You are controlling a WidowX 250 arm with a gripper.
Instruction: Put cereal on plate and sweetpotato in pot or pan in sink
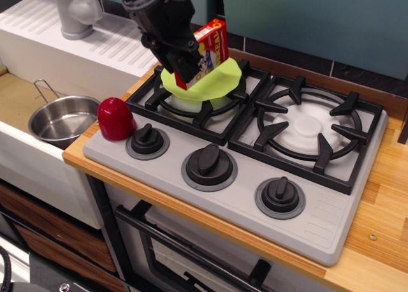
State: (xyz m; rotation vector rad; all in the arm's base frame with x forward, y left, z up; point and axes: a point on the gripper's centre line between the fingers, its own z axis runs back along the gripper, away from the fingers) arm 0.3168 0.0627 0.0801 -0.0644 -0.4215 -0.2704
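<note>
gripper (185, 65): gripping the cereal (207, 50), box tilting, long axis running 1 to 7 o'clock
plate (220, 83): lying directly beneath, edging toward 4 o'clock

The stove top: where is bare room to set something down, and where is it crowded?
Free: the right burner grate, bare, and the wooden counter to its right. Crowded: the left burner, where the flat lime-green plate lies under the black gripper holding the red cereal box; the dark-red dome-shaped sweetpotato fills the front left corner.
</note>
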